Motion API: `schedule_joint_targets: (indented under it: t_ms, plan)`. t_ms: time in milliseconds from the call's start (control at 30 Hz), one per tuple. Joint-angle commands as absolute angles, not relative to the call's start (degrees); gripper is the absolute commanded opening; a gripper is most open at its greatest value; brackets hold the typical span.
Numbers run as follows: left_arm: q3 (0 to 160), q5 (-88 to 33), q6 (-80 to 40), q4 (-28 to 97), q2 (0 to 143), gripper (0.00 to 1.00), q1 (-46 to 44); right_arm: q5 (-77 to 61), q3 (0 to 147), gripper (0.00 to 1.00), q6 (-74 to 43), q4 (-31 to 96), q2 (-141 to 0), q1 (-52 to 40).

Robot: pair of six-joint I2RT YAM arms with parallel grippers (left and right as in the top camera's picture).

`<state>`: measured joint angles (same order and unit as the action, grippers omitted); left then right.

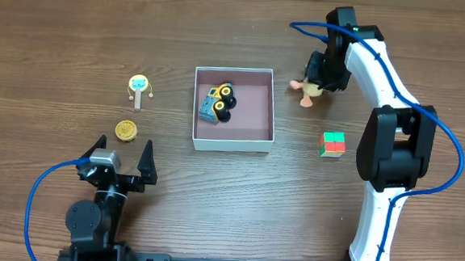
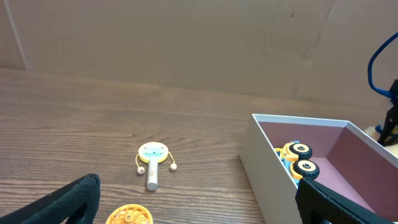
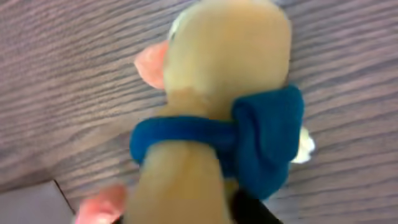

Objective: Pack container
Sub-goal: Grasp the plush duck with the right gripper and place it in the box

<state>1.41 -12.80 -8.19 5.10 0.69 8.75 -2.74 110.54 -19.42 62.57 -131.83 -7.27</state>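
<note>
The container (image 1: 232, 143) is a shallow white-walled square box with a pinkish bottom at the table's middle. It also shows at the right of the left wrist view (image 2: 267, 162). A yellow and blue toy truck (image 1: 218, 102) lies inside it (image 2: 297, 160). My right gripper (image 1: 323, 75) is just right of the box, closed around a tan plush duck (image 1: 306, 90) with a blue scarf. The duck fills the right wrist view (image 3: 217, 93). My left gripper (image 1: 121, 160) is open and empty near the front left (image 2: 199, 199).
A small rattle drum with a wooden handle (image 1: 140, 86) and a yellow disc (image 1: 125, 129) lie left of the box; both show in the left wrist view (image 2: 152, 157) (image 2: 129, 216). A colourful cube (image 1: 333, 143) sits right of the box. The right arm's blue cable hangs over the back right.
</note>
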Motion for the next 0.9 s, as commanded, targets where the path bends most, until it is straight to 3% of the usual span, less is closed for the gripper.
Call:
schedule_joint_targets:
  t_ms: [0,167,267,300,467,567,600,633,667,700,733,867]
  plan:
    - [1.1,-12.5,-7.7,5.0,0.3,1.0,9.0,-2.7,115.0,0.07,-19.6,66.6,-132.0,-7.3]
    - [1.1,-12.5,-7.7,5.0,0.3,1.0,9.0,-3.0,142.4,0.05,-19.6,86.3,-131.0,-8.7]
    - [1.1,-12.5,-7.7,5.0,0.3,1.0,9.0,-5.1,159.1,0.11,-19.2,97.1,-130.9,-13.5]
    - [1.1,-12.5,-7.7,5.0,0.3,1.0,9.0,-6.3,159.5,0.15,-18.1,97.0,-129.9,-15.8]
    - [1.1,-12.5,-7.7,5.0,0.3,1.0,9.0,-2.0,152.5,0.21,-20.5,97.0,-129.6,-30.5]
    - [1.1,-12.5,-7.7,5.0,0.3,1.0,9.0,2.9,145.5,0.31,-21.3,96.3,-129.6,-33.3]
    - [1.1,-12.5,-7.7,5.0,0.3,1.0,9.0,2.9,142.6,0.36,-21.2,95.8,-129.6,-33.1]
    - [1.1,-12.5,-7.7,5.0,0.3,1.0,9.0,2.9,141.4,0.51,-20.9,95.2,-129.6,-32.7]
    - [1.1,-12.5,-7.7,5.0,0.3,1.0,9.0,2.8,141.1,0.8,-19.8,94.8,-129.7,-32.0]
    - [1.1,-12.5,-7.7,5.0,0.3,1.0,9.0,2.4,141.1,0.93,-18.1,94.5,-129.7,-31.4]
    - [1.1,-12.5,-7.7,5.0,0.3,1.0,9.0,1.1,141.1,1.0,-16.0,94.2,-129.6,-30.9]
    - [1.1,-12.5,-7.7,5.0,0.3,1.0,9.0,-0.1,141.1,1.0,-13.6,94.2,-129.6,-29.6]
